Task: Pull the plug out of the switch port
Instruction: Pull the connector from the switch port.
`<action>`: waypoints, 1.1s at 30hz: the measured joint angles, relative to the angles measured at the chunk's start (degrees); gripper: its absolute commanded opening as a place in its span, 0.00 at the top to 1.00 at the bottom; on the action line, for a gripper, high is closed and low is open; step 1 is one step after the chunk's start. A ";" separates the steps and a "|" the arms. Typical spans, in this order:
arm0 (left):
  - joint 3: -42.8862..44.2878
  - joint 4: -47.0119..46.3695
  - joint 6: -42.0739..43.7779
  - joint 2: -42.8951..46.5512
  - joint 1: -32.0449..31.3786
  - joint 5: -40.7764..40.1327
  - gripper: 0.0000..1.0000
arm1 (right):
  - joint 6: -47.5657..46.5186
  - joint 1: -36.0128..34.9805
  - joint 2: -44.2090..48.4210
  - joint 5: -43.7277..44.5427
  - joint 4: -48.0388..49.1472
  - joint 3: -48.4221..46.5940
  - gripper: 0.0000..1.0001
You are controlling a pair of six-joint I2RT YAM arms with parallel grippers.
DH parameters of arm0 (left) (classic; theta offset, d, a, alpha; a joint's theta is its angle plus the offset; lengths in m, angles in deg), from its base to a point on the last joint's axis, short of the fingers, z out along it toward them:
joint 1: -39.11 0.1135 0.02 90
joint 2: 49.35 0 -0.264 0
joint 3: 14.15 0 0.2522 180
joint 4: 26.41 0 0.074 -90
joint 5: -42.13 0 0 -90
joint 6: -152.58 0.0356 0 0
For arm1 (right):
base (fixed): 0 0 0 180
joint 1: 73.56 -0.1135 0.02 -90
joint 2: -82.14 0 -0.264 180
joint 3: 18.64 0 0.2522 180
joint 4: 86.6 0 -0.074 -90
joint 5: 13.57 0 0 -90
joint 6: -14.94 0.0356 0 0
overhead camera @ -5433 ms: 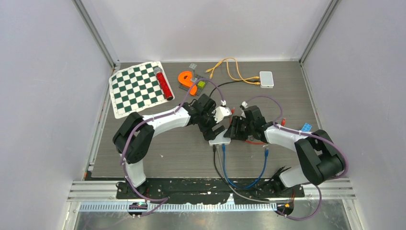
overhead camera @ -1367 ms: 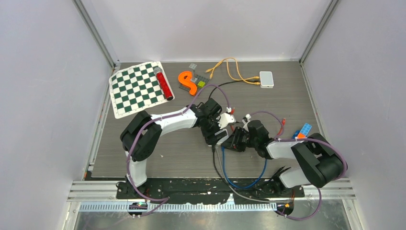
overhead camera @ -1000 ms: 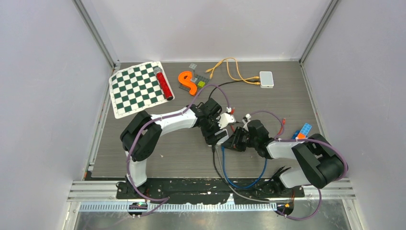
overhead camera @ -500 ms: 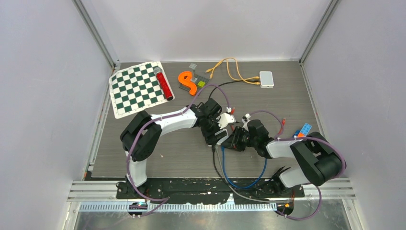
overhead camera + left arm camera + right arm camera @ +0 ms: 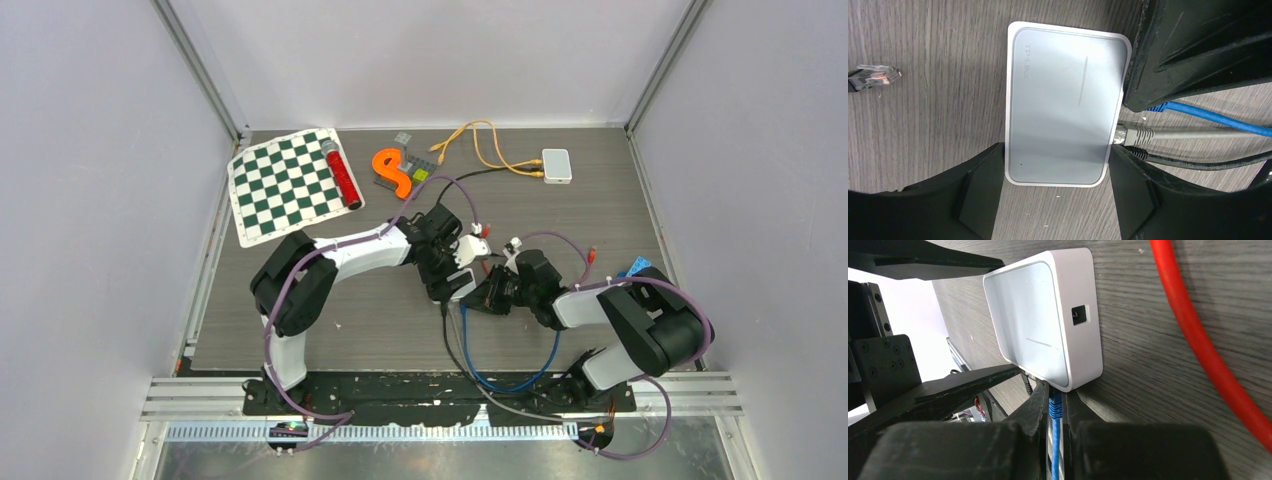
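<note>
At the switch (image 5: 1043, 325), right pincer (image 5: 1055, 392) gripping plug (image 5: 1055, 406)

Now right end effector (image 5: 1054, 397) clamped onto blue plug (image 5: 1055, 409) at switch (image 5: 1033, 315); previously open.

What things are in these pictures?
switch: one, white, middle
blue cable: one, blue, plugged into switch
grey cable: one, grey, plugged into switch
black cable: one, black, beside grey
red cable: one, red, near switch
loose plug: one, clear, near switch
chess mat: one, green-white, far left
tube: one, red, on chess mat
S shape: one, orange, far middle
orange cable: one, orange, far side
small box: one, white, far right
brick: one, blue, right side
left gripper: one, black, shut on switch
right gripper: one, black, shut on blue cable
</note>
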 measured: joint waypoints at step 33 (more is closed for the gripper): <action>-0.02 -0.07 0.24 0.00 0.13 0.15 0.43 | -1.29 -0.02 -0.48 0.09 1.05 0.11 0.92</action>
